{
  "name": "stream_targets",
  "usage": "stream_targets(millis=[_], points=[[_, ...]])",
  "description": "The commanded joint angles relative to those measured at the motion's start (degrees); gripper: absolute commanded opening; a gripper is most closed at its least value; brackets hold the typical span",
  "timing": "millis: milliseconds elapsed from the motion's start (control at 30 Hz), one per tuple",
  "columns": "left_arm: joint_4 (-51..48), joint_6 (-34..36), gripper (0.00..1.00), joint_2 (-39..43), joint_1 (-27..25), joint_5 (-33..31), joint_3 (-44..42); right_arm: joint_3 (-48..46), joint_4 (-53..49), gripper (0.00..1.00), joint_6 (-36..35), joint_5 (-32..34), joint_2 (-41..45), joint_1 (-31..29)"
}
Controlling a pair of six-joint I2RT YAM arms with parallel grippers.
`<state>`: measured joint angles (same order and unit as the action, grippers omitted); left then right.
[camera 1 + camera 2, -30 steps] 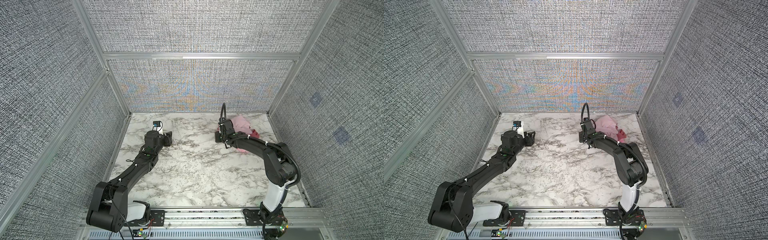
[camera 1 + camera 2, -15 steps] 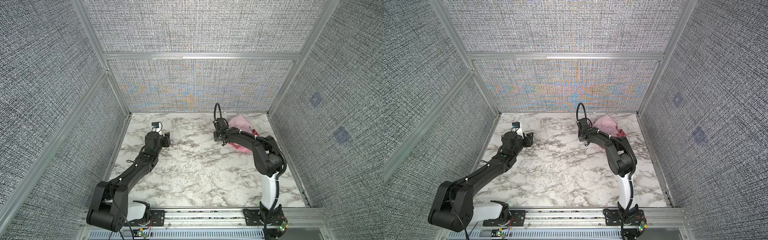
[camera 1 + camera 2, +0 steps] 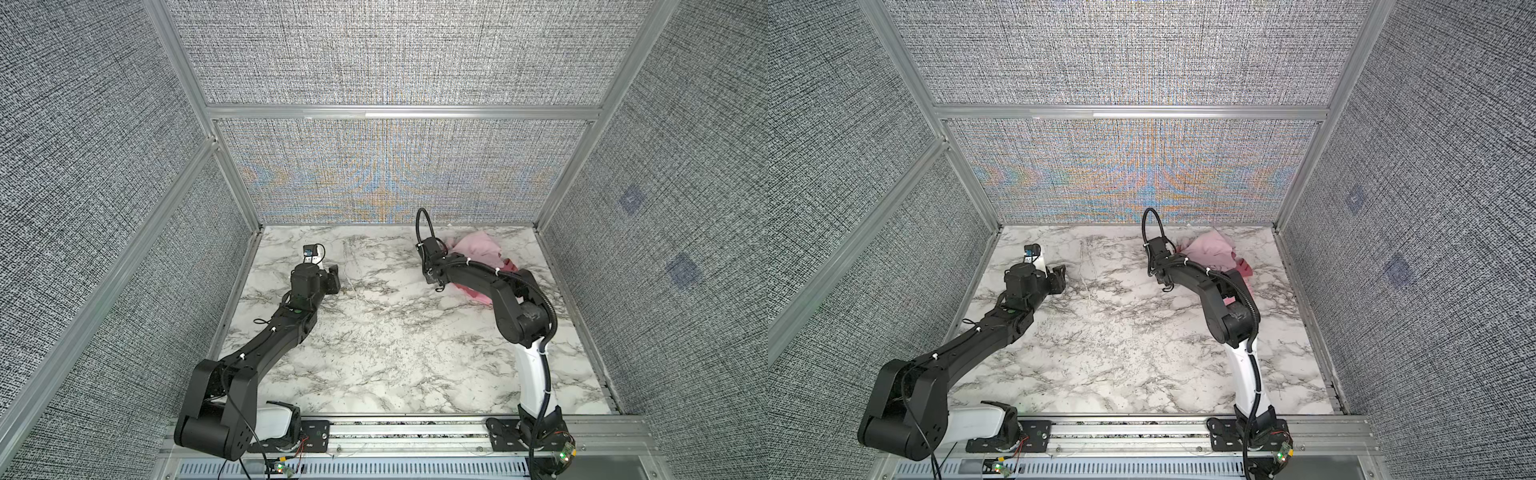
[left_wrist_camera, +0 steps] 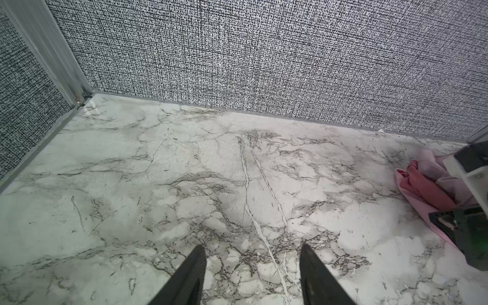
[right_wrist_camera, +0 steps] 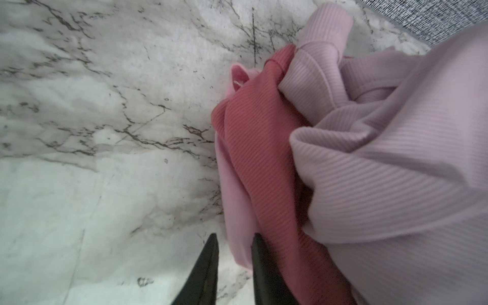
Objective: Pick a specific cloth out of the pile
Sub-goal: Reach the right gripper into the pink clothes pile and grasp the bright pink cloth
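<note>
The pile point(image 3: 478, 249) point(image 3: 1210, 253) lies at the back right of the marble table, with a pale pink ribbed piece point(image 5: 396, 158) on top and a rose-red piece point(image 5: 258, 132) under it. The cloth, bright pink point(image 5: 232, 190) point(image 4: 422, 211), lies lowest and sticks out along the pile's near-left edge. My right gripper point(image 5: 235, 236) is low at that edge with a narrow gap between its fingers. The bright pink hem runs along one finger point(image 5: 264, 264), and marble shows in the gap. My left gripper point(image 4: 252, 246) point(image 3: 334, 276) is open over bare marble at the back left.
Grey fabric walls with aluminium posts enclose the table on three sides; the back wall point(image 3: 395, 199) stands just behind the pile. A rail point(image 3: 395, 428) carrying both arm bases runs along the front edge. The right forearm point(image 3: 478, 274) hides the pile's near side.
The right wrist has slid a little left along the pile's edge and its elbow has folded inward. The left arm has stayed still.
</note>
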<state>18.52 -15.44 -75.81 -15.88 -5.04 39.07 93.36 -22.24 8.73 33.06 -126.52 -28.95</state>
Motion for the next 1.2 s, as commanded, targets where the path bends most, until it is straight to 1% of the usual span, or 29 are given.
stream_targets(millis=[0, 133, 367, 700, 733, 800, 833, 900, 933, 1033, 1167], points=[[0.9, 0.8, 0.59, 0.3, 0.1, -0.5, -0.1, 1.1, -2.1, 0.28, -1.6, 5.5, -0.8, -0.6], [0.8, 0.8, 0.59, 0.4, 0.1, -0.5, -0.1, 1.9, -2.8, 0.3, -2.4, 6.8, -1.6, -0.9], [0.8, 1.1, 0.59, 0.7, 0.1, -0.6, -0.2, 2.7, -3.8, 0.32, -3.0, 8.4, -2.7, -0.9], [0.6, 1.3, 0.59, 1.4, 0.1, -1.3, -0.6, 4.2, -4.5, 0.3, -3.5, 9.0, -4.8, -0.9], [0.6, 1.4, 0.59, 1.4, 0.2, -1.4, -0.6, 4.5, -4.7, 0.29, -3.5, 9.0, -4.9, -0.9], [0.5, 1.4, 0.59, 1.6, 0.1, -1.6, -0.7, 5.0, -4.9, 0.24, -3.5, 9.2, -5.4, -0.9], [0.5, 1.4, 0.59, 1.7, 0.1, -1.7, -0.8, 5.1, -4.9, 0.2, -3.5, 9.3, -5.5, -0.9], [0.4, 1.5, 0.59, 1.9, 0.1, -2.0, -0.8, 5.4, -5.0, 0.04, -3.8, 9.4, -5.8, -0.8], [0.3, 1.5, 0.59, 2.0, 0.1, -2.1, -0.8, 5.4, -5.0, 0.0, -3.8, 9.4, -5.7, -0.9], [0.0, 1.6, 0.59, 2.2, 0.1, -2.4, -0.9, 4.1, -4.3, 0.0, -2.9, 9.0, -3.9, -0.9], [-0.4, 1.8, 0.59, 2.8, 0.1, -2.8, -0.8, -0.1, -1.3, 0.0, -1.1, 6.3, 1.8, -0.9]])
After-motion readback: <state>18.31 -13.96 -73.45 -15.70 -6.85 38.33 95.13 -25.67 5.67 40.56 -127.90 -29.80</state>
